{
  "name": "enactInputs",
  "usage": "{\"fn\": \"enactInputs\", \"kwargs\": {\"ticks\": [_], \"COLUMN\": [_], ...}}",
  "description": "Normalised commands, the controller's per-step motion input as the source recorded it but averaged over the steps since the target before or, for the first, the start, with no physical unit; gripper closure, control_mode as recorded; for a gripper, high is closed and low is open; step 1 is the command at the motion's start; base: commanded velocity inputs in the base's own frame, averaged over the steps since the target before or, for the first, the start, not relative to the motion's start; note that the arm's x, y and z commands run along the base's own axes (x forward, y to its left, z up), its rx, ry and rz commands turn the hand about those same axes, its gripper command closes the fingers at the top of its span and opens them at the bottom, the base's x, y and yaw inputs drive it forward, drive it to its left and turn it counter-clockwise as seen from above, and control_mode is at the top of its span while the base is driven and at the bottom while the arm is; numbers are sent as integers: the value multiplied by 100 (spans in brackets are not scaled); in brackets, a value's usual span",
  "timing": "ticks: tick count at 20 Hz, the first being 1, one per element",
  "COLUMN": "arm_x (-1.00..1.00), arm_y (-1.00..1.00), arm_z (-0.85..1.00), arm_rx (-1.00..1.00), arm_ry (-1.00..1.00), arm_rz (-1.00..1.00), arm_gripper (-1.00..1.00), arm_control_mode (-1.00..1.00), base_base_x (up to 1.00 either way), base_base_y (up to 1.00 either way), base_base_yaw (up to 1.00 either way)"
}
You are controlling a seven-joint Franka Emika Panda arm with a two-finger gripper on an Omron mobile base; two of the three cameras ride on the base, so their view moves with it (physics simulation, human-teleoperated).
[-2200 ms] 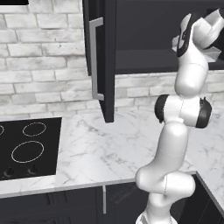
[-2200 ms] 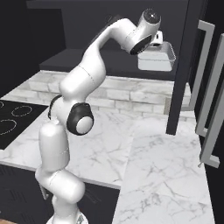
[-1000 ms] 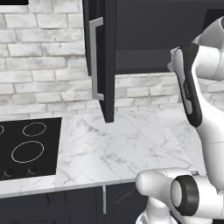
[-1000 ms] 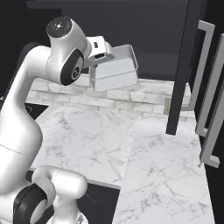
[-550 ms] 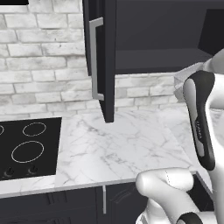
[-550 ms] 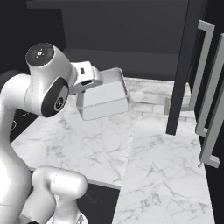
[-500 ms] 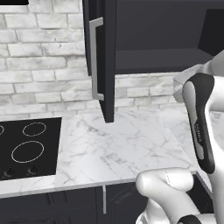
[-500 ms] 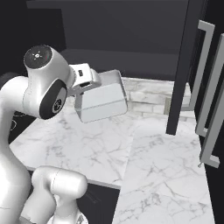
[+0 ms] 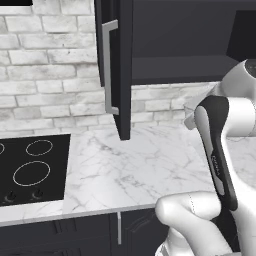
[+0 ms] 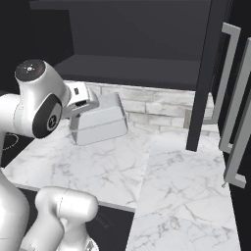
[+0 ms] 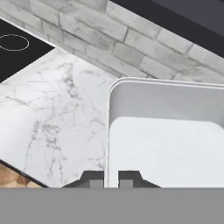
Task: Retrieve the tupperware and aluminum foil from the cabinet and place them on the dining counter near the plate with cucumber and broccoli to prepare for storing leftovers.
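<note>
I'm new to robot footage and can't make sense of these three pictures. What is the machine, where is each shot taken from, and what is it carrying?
It is a white robot arm with dark joints, standing in a computer-rendered kitchen. Two cameras ride behind it, one to its left and one to its right, so both show the same corner from two sides. The third camera sits on the hand and looks along the gripper, whose two dark finger tips rise at the bottom.

The gripper is shut on the tupperware, a pale grey plastic box, held in the air above the marble worktop. Behind it stands the cabinet, black, with its door swung open. A black cooktop is set into the worktop at the left, and the wall is pale brick.
</note>
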Motion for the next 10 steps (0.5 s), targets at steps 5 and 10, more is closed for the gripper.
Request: {"fn": "enactInputs", "kwargs": {"ticks": [5, 10], "arm_x": [2, 2], "arm_y": [4, 0], "arm_z": [-10, 0], "arm_rx": [0, 0], "arm_ry": [0, 0], "arm_rz": [3, 0], "arm_gripper": [100, 100], "arm_control_mode": [-100, 100], "base_base_x": [0, -33], "base_base_y": [0, -3], "base_base_yaw": [0, 0]}}
